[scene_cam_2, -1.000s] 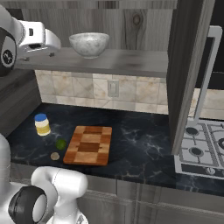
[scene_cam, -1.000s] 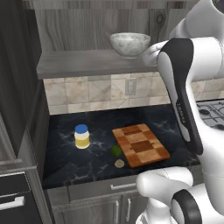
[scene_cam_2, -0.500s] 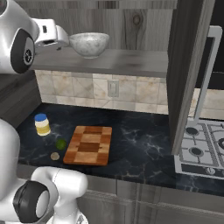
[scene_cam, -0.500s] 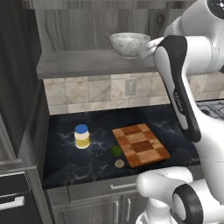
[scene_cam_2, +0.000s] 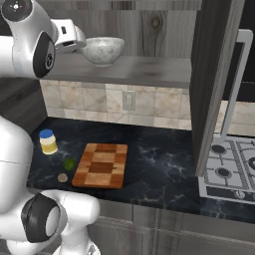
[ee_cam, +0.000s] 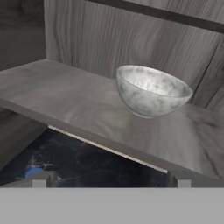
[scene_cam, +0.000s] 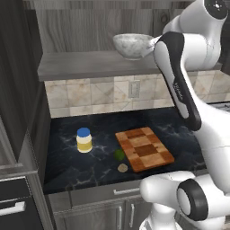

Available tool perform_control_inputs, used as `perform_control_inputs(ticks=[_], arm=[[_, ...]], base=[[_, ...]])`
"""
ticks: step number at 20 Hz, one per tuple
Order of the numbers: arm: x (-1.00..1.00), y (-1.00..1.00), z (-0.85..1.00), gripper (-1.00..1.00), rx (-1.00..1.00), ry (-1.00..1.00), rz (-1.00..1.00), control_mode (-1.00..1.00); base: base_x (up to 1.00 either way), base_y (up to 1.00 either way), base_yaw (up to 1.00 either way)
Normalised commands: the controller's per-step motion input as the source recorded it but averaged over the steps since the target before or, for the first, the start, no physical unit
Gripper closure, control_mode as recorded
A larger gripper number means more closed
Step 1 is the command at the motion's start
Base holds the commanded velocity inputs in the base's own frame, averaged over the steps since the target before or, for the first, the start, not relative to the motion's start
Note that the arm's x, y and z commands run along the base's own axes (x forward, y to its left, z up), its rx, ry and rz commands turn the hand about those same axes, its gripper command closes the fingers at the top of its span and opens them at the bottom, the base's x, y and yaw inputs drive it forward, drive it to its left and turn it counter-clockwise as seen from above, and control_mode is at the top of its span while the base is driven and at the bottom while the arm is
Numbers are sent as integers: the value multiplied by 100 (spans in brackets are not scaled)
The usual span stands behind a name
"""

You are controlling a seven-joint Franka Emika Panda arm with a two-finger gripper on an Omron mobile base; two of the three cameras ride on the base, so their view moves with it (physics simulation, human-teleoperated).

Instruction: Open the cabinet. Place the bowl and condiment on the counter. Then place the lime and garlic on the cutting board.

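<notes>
- While the cabinet stands open, its door swung out edge-on at the right of the right base view, the step in hand looks like fetching the bowl down from the grey shelf.
- Farthest left on the tabletop, the condiment is already set down upright, well apart from the board.
- Next along, the lime and the garlic lie on the black marble just beside the left edge of the cutting board, not on it; that part of the task is not yet done.
- Up on the shelf the bowl sits upright about midway back from the front edge, with bare shelf to its left and the cabinet's back wall behind it.
- At the bowl's right side in the left base view, the pincer is released, jaws spread wide and holding nothing; in the hand view its tips point at the bowl across the shelf lip and are apart from it.
- My judgement: the next move calls for advancing over the shelf edge to straddle the bowl's rim, one finger inside and one outside, then closing.
- Room is free in front of the shelf and on the marble right of the board; the open door on the right is the edge to avoid when lowering.
</notes>
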Motion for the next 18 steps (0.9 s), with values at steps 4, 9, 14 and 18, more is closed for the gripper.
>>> perform_control_inputs(ticks=[4,9,14,18], arm=[[41,0,8,-100,-4,1,4,-100],[14,0,0,-100,-5,2,3,-100],[0,0,0,-100,0,0,0,-100],[3,0,-13,-100,-3,0,1,-100]], base=[[0,0,0],[0,0,0],[0,0,0],[0,0,0]])
